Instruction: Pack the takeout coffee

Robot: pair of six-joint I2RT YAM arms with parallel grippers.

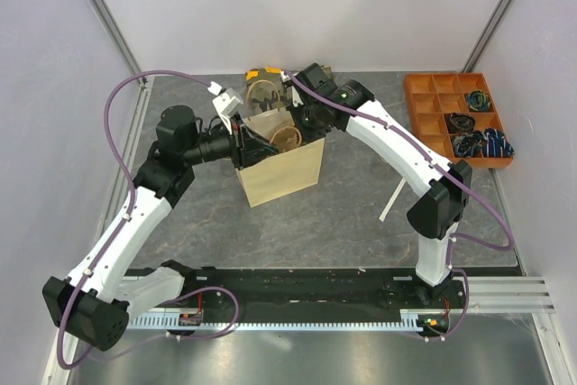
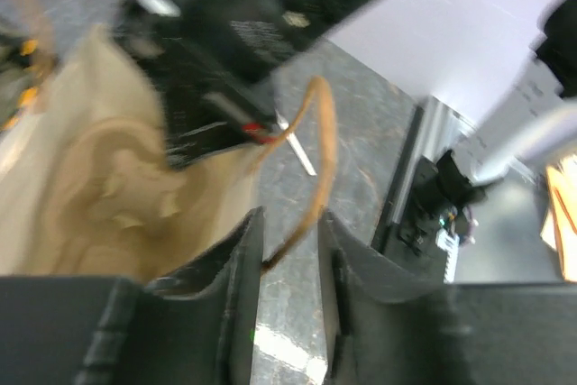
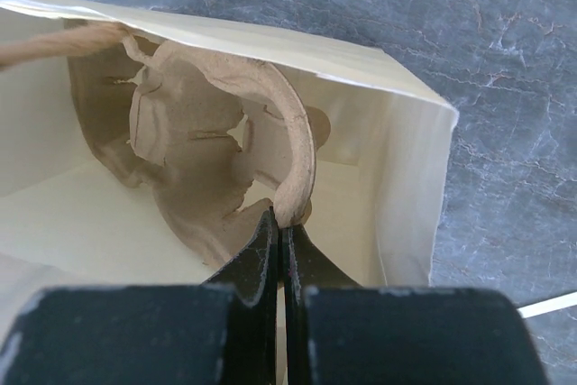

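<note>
Cannot make out the takeout coffee in any of the 3 views: no lidded cup inside the paper bag [image 1: 281,173] within reach of the right wrist view, and none on the bare table [image 1: 361,214]. Possibly hidden behind the 2 arms at the far side of the bag, with only a yellow-and-black scrap [image 1: 261,72] of something to be seen there. Inside the bag instead, a pulp cup carrier [image 3: 216,142], standing on edge and tilted, both holes seemingly empty. Clenched on its upper rim, the right gripper [image 3: 280,223], reaching in from the right and pinching the pulp tight. At the bag's left lip, the left gripper [image 2: 288,223], fingers [image 2: 239,259] parted, with the cord handle [image 2: 320,151] running loosely through the gap; grasping nothing, judging through the blur. Upright and open-mouthed at the middle of the table, the bag itself. Far right, well apart from all this, an orange compartment tray [image 1: 416,101] with small dark items. Near right of the bag, a thin white stick [image 1: 394,197] lying flat. By judgement, early in the job: bag open and carrier partly placed. Left to do: seating the carrier flat, finding the cup and setting it inside.
</note>
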